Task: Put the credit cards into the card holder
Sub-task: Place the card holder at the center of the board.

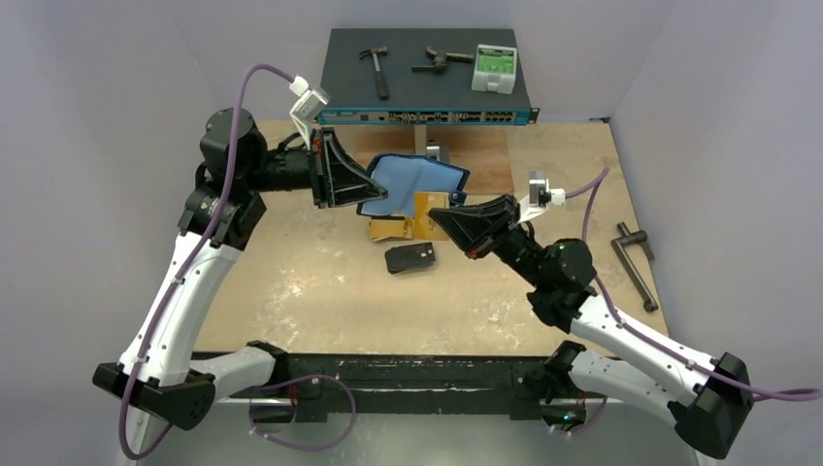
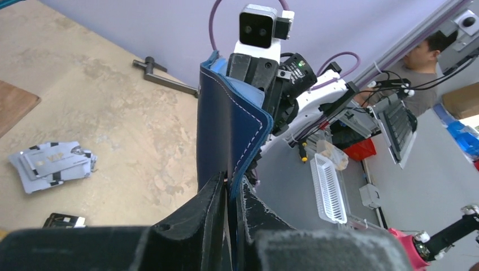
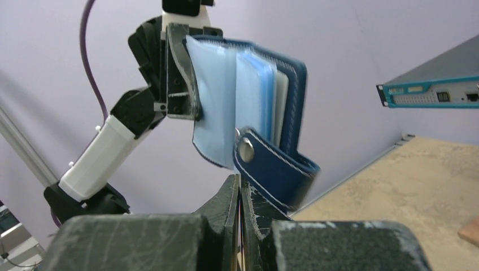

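Note:
My left gripper point(image 1: 381, 191) is shut on one cover of the open navy-blue card holder point(image 1: 412, 177) and holds it up above the table. In the left wrist view the cover point(image 2: 226, 130) stands upright out of the shut gripper point(image 2: 231, 183). My right gripper point(image 1: 435, 216) is shut on a gold card point(image 1: 422, 206), just below the holder. In the right wrist view the gripper point(image 3: 239, 183) sits under the holder's snap tab point(image 3: 271, 166) and pale-blue sleeves point(image 3: 217, 107); the card shows only edge-on. More cards point(image 1: 388, 229) and a black card point(image 1: 410, 257) lie on the table.
A network switch point(image 1: 427, 115) carrying a hammer point(image 1: 374, 68), another tool point(image 1: 437, 60) and a white-green box point(image 1: 493, 66) stands at the back. A brown board point(image 1: 490, 155) lies behind the holder. A black crank handle point(image 1: 633, 262) lies at the right.

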Action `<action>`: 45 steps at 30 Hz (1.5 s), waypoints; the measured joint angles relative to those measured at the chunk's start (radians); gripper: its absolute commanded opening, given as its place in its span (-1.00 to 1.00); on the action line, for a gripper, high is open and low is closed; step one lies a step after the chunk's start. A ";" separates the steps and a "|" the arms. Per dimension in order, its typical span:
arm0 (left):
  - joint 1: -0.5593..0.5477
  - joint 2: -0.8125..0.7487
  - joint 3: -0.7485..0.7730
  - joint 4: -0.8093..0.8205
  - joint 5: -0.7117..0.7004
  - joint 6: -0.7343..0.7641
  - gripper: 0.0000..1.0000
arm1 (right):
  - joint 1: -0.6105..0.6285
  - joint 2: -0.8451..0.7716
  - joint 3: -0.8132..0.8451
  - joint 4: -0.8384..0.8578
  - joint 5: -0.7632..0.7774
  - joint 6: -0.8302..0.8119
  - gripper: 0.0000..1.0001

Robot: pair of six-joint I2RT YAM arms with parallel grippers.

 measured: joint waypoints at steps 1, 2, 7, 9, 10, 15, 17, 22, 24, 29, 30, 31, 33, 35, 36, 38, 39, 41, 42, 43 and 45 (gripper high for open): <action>0.000 -0.008 -0.007 0.010 0.007 -0.005 -0.79 | 0.000 -0.001 0.004 0.006 0.001 0.000 -1.00; 0.000 -0.015 -0.016 0.018 0.018 -0.016 -0.79 | 0.000 -0.001 0.006 0.021 0.002 0.001 -1.00; -0.009 -0.026 -0.047 0.047 0.043 -0.049 -0.78 | 0.000 0.021 0.010 0.074 0.001 0.003 -1.00; -0.011 -0.026 -0.058 0.058 0.048 -0.060 -0.77 | 0.000 0.037 0.013 0.097 0.000 0.003 -1.00; -0.012 -0.026 -0.065 0.067 0.050 -0.070 -0.76 | 0.000 0.042 0.013 0.105 0.000 0.005 -1.00; -0.013 -0.027 -0.087 0.106 0.056 -0.104 -0.73 | 0.000 0.052 0.014 0.145 0.000 0.005 -1.00; -0.014 -0.027 -0.091 0.117 0.062 -0.114 -0.73 | 0.000 0.052 0.014 0.168 0.000 0.005 -1.00; -0.019 -0.030 -0.092 0.140 0.070 -0.133 -0.70 | 0.000 0.064 0.014 0.223 -0.001 0.007 -1.00; -0.021 -0.035 -0.094 0.145 0.071 -0.133 -0.67 | 0.000 0.074 0.014 0.236 -0.002 0.010 -1.00; -0.022 -0.051 -0.109 0.153 0.072 -0.134 -0.58 | 0.000 0.103 0.014 0.275 -0.011 0.023 -1.00; -0.022 -0.052 -0.111 0.151 0.074 -0.134 -0.55 | 0.000 0.110 0.014 0.285 -0.016 0.029 -1.00; -0.023 -0.053 -0.112 0.153 0.074 -0.134 -0.54 | 0.000 0.117 0.014 0.293 -0.019 0.034 -1.00; -0.026 -0.055 -0.115 0.155 0.075 -0.134 -0.52 | 0.000 0.131 0.015 0.314 -0.026 0.043 -1.00; -0.031 -0.055 -0.118 0.158 0.076 -0.134 -0.50 | 0.000 0.147 0.021 0.327 -0.029 0.052 -1.00; -0.032 -0.056 -0.120 0.159 0.076 -0.134 -0.49 | 0.000 0.153 0.024 0.331 -0.030 0.055 -1.00; -0.034 -0.056 -0.124 0.159 0.076 -0.134 -0.49 | 0.000 0.164 0.031 0.340 -0.033 0.062 -1.00; -0.035 -0.056 -0.125 0.159 0.075 -0.134 -0.49 | 0.000 0.166 0.032 0.341 -0.034 0.063 -1.00; -0.035 -0.056 -0.126 0.159 0.075 -0.134 -0.50 | 0.003 0.168 0.035 0.340 -0.034 0.064 -1.00; -0.037 -0.056 -0.126 0.159 0.075 -0.134 -0.51 | 0.005 0.168 0.035 0.341 -0.034 0.064 -1.00; -0.038 -0.056 -0.126 0.159 0.074 -0.133 -0.52 | 0.007 0.168 0.037 0.341 -0.034 0.064 -1.00; -0.040 -0.056 -0.126 0.158 0.073 -0.132 -0.59 | 0.010 0.168 0.039 0.342 -0.033 0.064 -1.00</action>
